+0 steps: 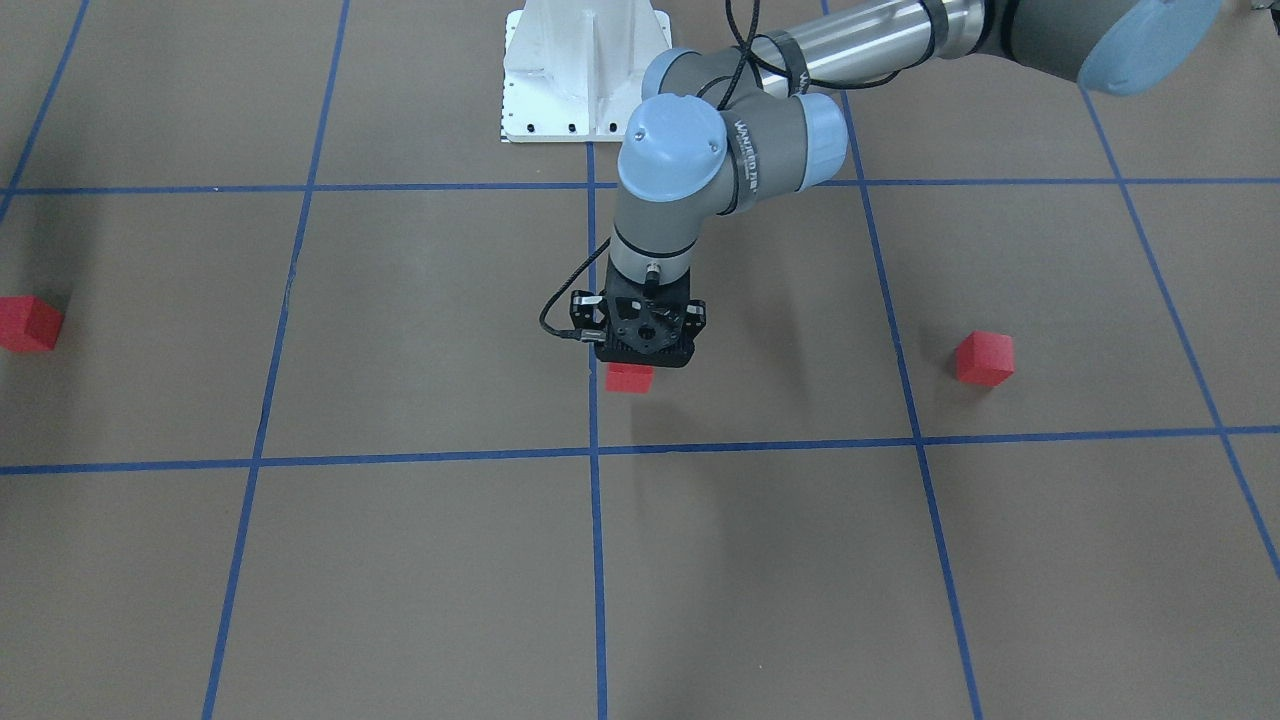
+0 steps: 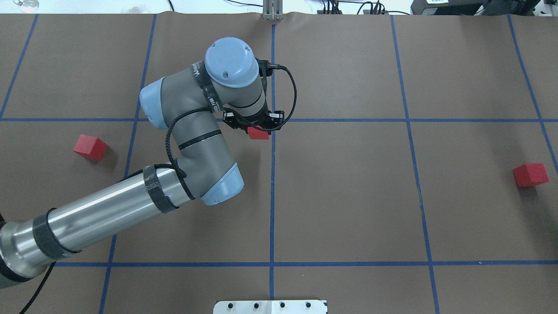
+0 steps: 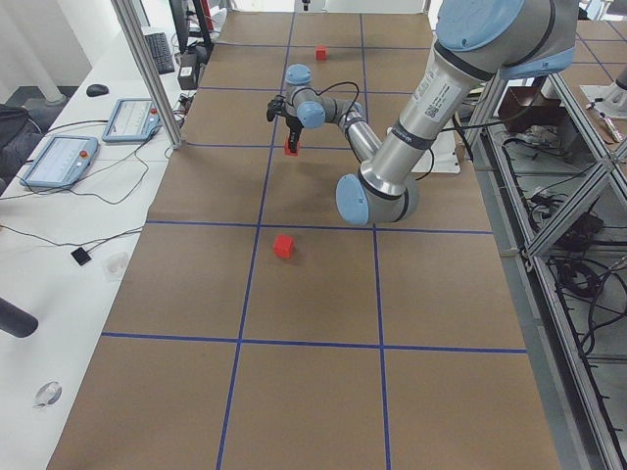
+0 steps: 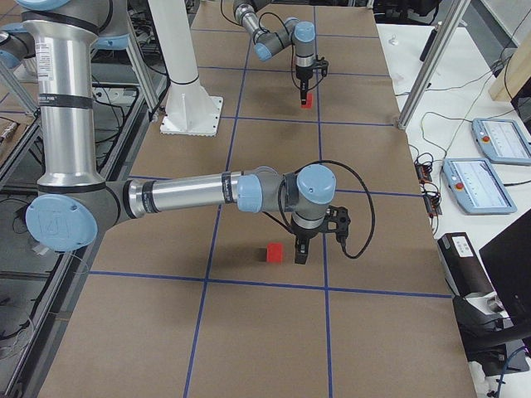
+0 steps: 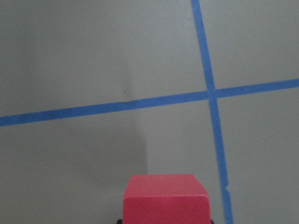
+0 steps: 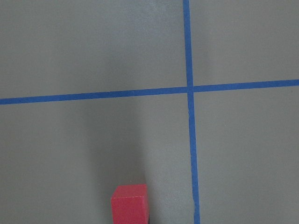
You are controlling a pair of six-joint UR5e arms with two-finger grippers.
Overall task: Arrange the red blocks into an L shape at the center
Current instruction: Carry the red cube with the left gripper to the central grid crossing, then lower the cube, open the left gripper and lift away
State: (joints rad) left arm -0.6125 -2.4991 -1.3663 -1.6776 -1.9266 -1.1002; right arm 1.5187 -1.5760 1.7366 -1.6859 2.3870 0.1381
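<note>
Red blocks (image 2: 258,133), three small matte cubes, are still scattered across the brown gridded counter (image 2: 348,196), so no L has been started. By my reckoning the job is at its first placement.

At the left of the overhead view, the left red block (image 2: 90,147) sits alone in its grid square, well apart from everything else and untouched.

The middle red block (image 2: 259,134) is in the upper middle of that view, under the left hand (image 2: 258,129), just beside the center (image 2: 272,120), the blue tape crossing. It hangs slightly to the lower left of the crossing, not on it. The left hand looks clamped narrow on this cube. The left wrist view shows the cube tucked at the bottom edge with dark finger parts either side. It hangs clear above the counter.

At the far right of the overhead view, the right red block (image 2: 530,175) lies by itself, well away from the center. In the right side view, the right hand (image 4: 300,251) hovers well above the level of a cube without touching it. It is fully open.

Two cubes still need to be fetched and the L shape squared up.
</note>
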